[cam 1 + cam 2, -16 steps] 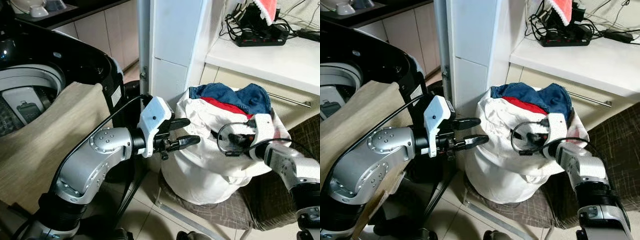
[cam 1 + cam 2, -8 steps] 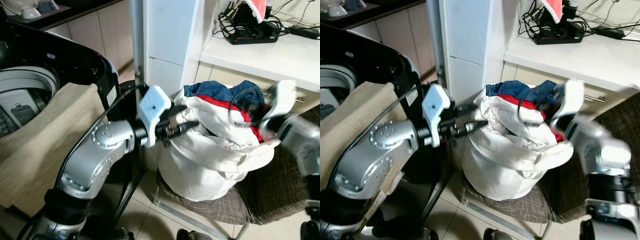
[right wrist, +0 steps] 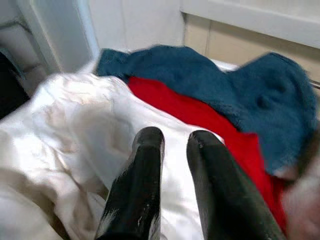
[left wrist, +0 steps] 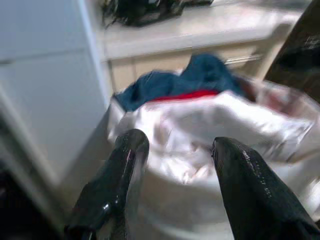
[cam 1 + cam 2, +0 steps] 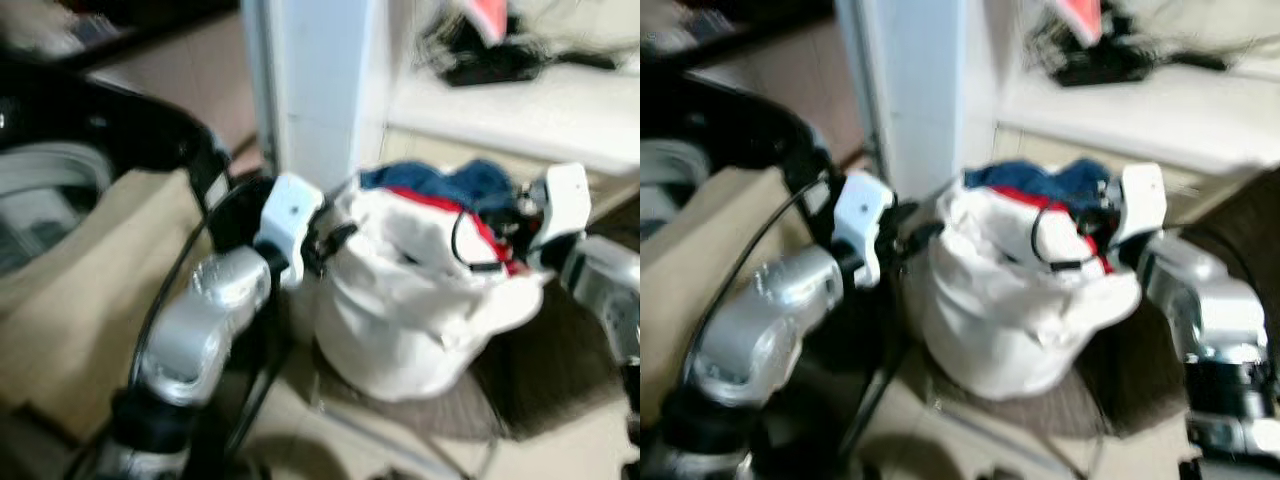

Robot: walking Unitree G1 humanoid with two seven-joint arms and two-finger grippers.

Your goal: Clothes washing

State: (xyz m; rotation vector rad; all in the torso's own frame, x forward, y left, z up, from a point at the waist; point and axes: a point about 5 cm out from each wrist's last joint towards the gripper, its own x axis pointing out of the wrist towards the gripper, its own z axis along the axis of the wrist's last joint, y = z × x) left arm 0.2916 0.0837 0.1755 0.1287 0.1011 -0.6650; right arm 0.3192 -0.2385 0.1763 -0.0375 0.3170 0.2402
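the white bag (image 5: 415,300) of laundry is sitting on a dark checked chair (image 5: 560,375), right against the white pillar (image 5: 315,90), and compared to half a second ago the whole head view is shifting and going blurry, so that's the camera moving, not the bag. what actually is changing: the right gripper (image 3: 170,145), which was down in the bag's opening, is now lying over the top of the pile, and the left gripper (image 4: 175,145) is sitting a bit further back from the bag's near edge than before.

the bag is looking stuffed and slumped, its white shiny cloth folding over the rim. a blue garment (image 3: 225,85) is piling up at the back, and a red garment (image 3: 200,115) is peeking out just under it.

the left gripper is hanging with its fingers (image 4: 120,175) spread wide apart, nothing between them, pointing at the bag's side. the right gripper is showing its fingers (image 3: 145,170) nearly together with just a thin gap, hovering just over the white cloth beside the red one, not gripping anything as far as i can tell.

off to the robot's left the washer (image 5: 80,150) is sitting with a beige cloth (image 5: 60,300) draped over its front.
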